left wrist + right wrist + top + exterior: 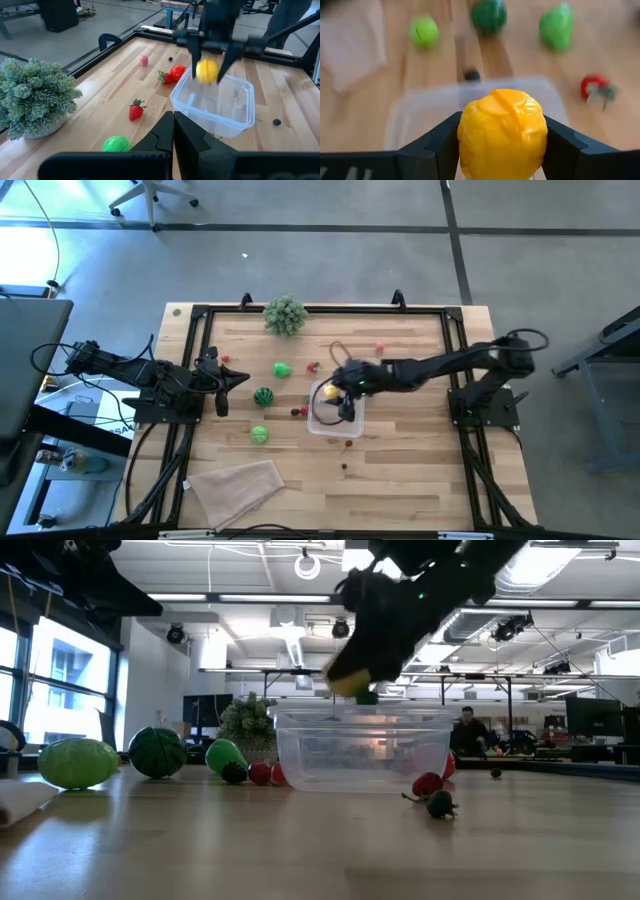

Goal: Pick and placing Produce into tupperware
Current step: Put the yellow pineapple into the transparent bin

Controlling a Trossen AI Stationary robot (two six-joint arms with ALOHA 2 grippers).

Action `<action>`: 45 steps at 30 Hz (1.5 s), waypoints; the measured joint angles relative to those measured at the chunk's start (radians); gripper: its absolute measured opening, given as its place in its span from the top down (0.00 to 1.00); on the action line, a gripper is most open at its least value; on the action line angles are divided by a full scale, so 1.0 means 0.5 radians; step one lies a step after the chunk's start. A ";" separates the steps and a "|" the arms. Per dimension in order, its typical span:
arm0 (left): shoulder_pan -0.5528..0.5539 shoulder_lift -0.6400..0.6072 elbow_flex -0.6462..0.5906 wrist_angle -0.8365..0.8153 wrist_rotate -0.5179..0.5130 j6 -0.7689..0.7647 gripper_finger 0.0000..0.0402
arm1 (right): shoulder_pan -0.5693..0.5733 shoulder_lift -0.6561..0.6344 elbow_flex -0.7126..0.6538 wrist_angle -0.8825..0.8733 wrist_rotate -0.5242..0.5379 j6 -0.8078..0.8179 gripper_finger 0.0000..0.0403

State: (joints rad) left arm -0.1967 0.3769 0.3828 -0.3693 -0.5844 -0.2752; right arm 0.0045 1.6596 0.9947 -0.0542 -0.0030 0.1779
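The right hand, clamped on the yellow fruit, hangs right over the clear tupperware in the frame's middle; straight down drops it in

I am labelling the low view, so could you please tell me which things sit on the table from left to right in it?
Light green ball → dark green striped ball → green pear-shaped piece → clear plastic rectangular tupperware, with the right gripper holding a yellow piece above it → small dark berry.
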 joint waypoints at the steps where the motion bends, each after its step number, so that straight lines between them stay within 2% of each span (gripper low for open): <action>1: 0.001 0.000 0.000 -0.001 0.000 0.000 1.00 | 0.012 0.066 0.067 -0.094 0.018 -0.001 0.49; 9: 0.000 0.000 0.000 0.000 0.000 0.000 1.00 | 0.085 0.428 0.503 -0.693 0.116 0.009 0.49; 14: 0.000 0.000 0.000 -0.001 0.000 0.000 1.00 | 0.087 0.565 0.640 -0.918 0.122 0.034 0.49; 29: 0.001 0.000 0.000 -0.001 0.000 0.000 1.00 | 0.083 0.595 0.652 -0.972 0.112 0.087 0.49; 38: 0.001 0.000 0.000 -0.001 0.000 0.000 1.00 | 0.078 0.595 0.652 -0.975 0.119 0.100 0.40; 45: 0.000 0.000 0.000 -0.001 0.000 0.000 1.00 | 0.069 0.595 0.652 -0.962 0.119 0.084 0.39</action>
State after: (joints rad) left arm -0.1964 0.3771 0.3828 -0.3696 -0.5843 -0.2752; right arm 0.0391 1.9572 1.3205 -0.5351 0.0567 0.2199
